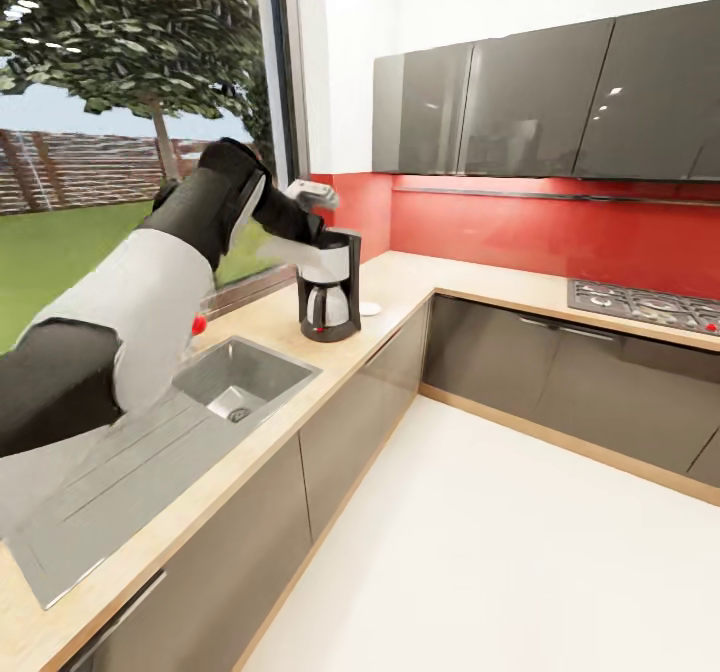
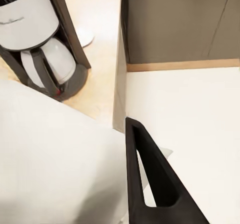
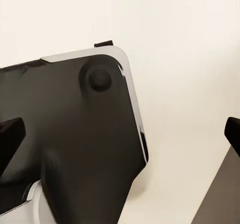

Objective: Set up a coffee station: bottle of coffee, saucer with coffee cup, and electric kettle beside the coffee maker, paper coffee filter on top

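The coffee maker (image 1: 329, 287) stands on the kitchen countertop (image 1: 400, 287) just past the sink, its steel carafe in place. My left arm reaches over the sink to it. The left gripper (image 1: 303, 229) is shut on the paper coffee filter (image 2: 55, 159), a broad white sheet lying against one black finger (image 2: 150, 179). The filter (image 1: 285, 252) hangs at the height of the machine's top, on its window side. From the wrist, the coffee maker (image 2: 37, 39) lies just below. A white saucer (image 1: 370, 308) rests on the counter right behind the machine. My right gripper (image 3: 120, 136) is open, over the robot's dark base.
A steel sink (image 1: 245, 377) with a drainboard is set in the counter near me. A gas hob (image 1: 640, 304) sits in the counter's right run, under dark wall cabinets (image 1: 520, 102). A large window (image 1: 130, 102) backs the sink. The pale floor (image 1: 520, 552) is open.
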`<state>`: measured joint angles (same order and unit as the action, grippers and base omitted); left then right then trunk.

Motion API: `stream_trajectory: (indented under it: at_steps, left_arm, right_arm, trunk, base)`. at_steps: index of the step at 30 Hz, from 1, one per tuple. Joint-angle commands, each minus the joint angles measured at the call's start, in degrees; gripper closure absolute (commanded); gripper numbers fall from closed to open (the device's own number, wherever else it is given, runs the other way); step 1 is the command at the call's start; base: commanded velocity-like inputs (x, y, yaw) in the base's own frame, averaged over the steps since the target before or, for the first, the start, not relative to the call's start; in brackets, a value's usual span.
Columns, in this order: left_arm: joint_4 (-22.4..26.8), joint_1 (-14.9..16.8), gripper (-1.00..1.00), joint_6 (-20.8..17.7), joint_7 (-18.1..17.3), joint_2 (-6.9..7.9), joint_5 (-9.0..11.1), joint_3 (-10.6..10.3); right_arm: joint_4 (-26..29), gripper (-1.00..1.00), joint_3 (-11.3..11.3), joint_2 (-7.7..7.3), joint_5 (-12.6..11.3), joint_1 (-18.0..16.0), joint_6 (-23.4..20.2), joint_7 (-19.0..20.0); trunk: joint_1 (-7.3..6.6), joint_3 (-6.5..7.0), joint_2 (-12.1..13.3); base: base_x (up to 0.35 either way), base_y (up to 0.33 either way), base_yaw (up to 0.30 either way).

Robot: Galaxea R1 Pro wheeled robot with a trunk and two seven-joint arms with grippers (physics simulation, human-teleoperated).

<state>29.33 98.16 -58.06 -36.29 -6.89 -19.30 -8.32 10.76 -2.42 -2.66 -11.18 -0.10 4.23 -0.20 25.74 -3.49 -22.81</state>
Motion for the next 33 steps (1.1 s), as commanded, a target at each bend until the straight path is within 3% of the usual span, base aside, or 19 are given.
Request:
stream_trajectory:
  at_steps: [1, 3, 6, 10, 15, 18, 22, 26, 28, 30, 33]
  left_arm:
    - [-3.4, 2.5, 1.00, -0.1, -0.5, -0.13, -1.3, -0.1]
    - [-8.1, 5.9, 1.00, -0.1, -0.5, -0.36, -3.0, -0.1]
    - [-15.3, 11.7, 1.00, -0.3, -0.6, -0.68, -7.6, 0.1]
    - [-20.2, 16.5, 1.00, -0.5, -0.7, -0.86, -11.9, 0.1]
    - [-24.1, 20.7, 1.00, -0.5, -1.6, -0.92, -13.8, 0.1]
    - [-26.0, 21.7, 1.00, -0.6, -3.1, -1.26, -15.3, -0.8]
    - [-27.1, 22.2, 1.00, -0.6, -8.1, -1.93, -19.8, -5.4]
    - [-27.0, 22.2, 1.00, -0.4, -15.4, -2.13, -24.9, -9.9]
    - [-26.8, 22.0, 1.00, -0.4, -18.5, -2.36, -28.6, -11.9]
    - [-26.7, 21.7, 1.00, -0.3, -21.1, -2.67, -32.2, -12.8]
    - [-26.6, 21.4, 1.00, -0.3, -23.6, -2.95, -35.9, -13.2]
  right_arm:
    - [0.0, -1.00, -0.2, 0.02, -0.3, 0.0, 0.1, 0.0]
    - [0.0, -1.00, -0.2, 0.02, -0.3, 0.0, 0.1, 0.0]
    - [0.0, -1.00, -0.1, 0.00, -0.3, 0.0, 0.2, 0.0]
    - [0.0, -1.00, -0.1, 0.02, -0.3, 0.0, 0.1, 0.0]
    - [0.0, -1.00, -0.1, 0.00, -0.3, 0.0, 0.1, 0.0]
    - [-0.1, -1.00, -0.1, -0.01, -0.3, 0.0, 0.1, 0.0]
    - [0.0, -1.00, -0.1, -0.05, -0.3, 0.0, 0.2, 0.0]
    - [0.0, -1.00, -0.1, -0.05, -0.3, 0.0, 0.2, 0.0]
    - [0.0, -1.00, -0.1, -0.06, -0.3, 0.0, 0.2, 0.0]
    - [0.0, -1.00, -0.2, -0.06, -0.3, 0.0, 0.2, 0.0]
    - [0.0, -1.00, -0.2, -0.07, -0.3, 0.0, 0.2, 0.0]
  trunk:
    - [0.04, -0.14, -0.1]
    - [0.04, -0.14, -0.1]
    - [0.04, -0.14, -0.1]
    - [0.04, -0.14, -0.1]
    - [0.04, -0.14, -0.1]
    - [0.04, -0.14, -0.1]
    - [0.04, -0.14, -0.1]
    - [0.04, -0.14, -0.1]
    - [0.04, -0.14, -0.1]
    - [0.04, -0.14, -0.1]
    - [0.04, -0.14, -0.1]
  base:
    - [0.000, 0.000, 0.000]
    - [0.000, 0.000, 0.000]
    - [0.000, 0.000, 0.000]
    - [0.000, 0.000, 0.000]
    - [0.000, 0.000, 0.000]
    - [0.000, 0.000, 0.000]
    - [0.000, 0.000, 0.000]
    - [0.000, 0.000, 0.000]
    - [0.000, 0.000, 0.000]
    - [0.000, 0.000, 0.000]
    - [0.000, 0.000, 0.000]
